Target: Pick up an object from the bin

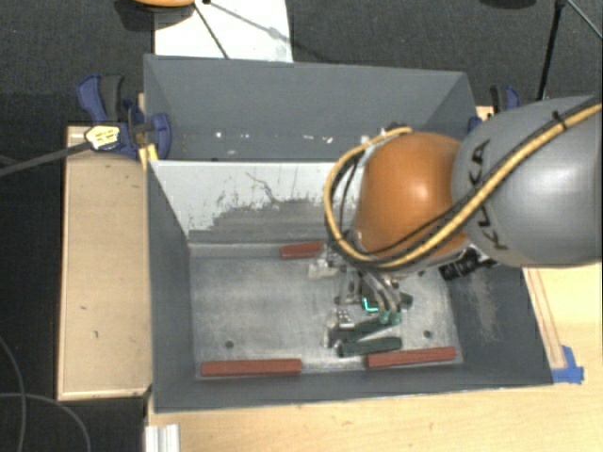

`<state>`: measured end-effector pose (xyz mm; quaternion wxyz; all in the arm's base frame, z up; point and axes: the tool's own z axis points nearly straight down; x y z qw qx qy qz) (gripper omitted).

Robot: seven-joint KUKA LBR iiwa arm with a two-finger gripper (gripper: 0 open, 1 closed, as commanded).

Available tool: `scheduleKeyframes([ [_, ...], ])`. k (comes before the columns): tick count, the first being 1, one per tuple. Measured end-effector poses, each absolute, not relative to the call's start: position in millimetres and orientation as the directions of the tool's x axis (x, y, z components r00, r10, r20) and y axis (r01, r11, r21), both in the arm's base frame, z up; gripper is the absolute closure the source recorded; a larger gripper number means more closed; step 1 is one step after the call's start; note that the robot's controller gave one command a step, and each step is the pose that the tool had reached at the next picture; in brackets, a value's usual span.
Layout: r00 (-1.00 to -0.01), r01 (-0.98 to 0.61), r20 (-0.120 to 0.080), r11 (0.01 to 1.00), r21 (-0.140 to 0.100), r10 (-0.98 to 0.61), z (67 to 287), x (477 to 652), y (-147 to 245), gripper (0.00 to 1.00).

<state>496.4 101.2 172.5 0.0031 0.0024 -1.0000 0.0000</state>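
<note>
- Grey metal bin [243,309] with sloping walls and a scuffed, mostly bare floor.
- Silver arm [537,196] reaches in from the right and hangs over the right half of the bin.
- Orange cover [405,191] rounds the wrist, with a yellow-and-black cable [332,207] looped about it.
- Gripper [363,323] points down below the cover, low over the floor, right of the middle and near the front wall. I cannot tell whether it is released or clenched.
- Three red-brown bars lie flat and well apart: left bar [252,367] along the front wall, right bar [412,356] also along the front wall, back bar [301,250] where the floor meets the back wall.
- Dark green thing [369,344] lies right under the gripper, just beside the left end of the right bar. Its shape is too hidden to name.
- Small pale bit [320,267] lies near the back bar, left of the gripper.
</note>
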Motion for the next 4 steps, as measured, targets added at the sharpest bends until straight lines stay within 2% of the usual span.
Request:
scheduleKeyframes([
  [1,-1.0,-0.001,-0.002,1.0,0.001,-0.001,176,498.4,101,0.0],
  [2,-0.997,-0.08,-0.003,0.997,0.001,-0.08,154,495.3,57,0.0],
  [3,-0.974,-0.225,-0.006,0.974,-0.001,-0.225,99,504.6,23,0.0],
  [4,-0.96,-0.278,-0.009,0.96,0.001,-0.278,92,498.4,-10,0.0],
])
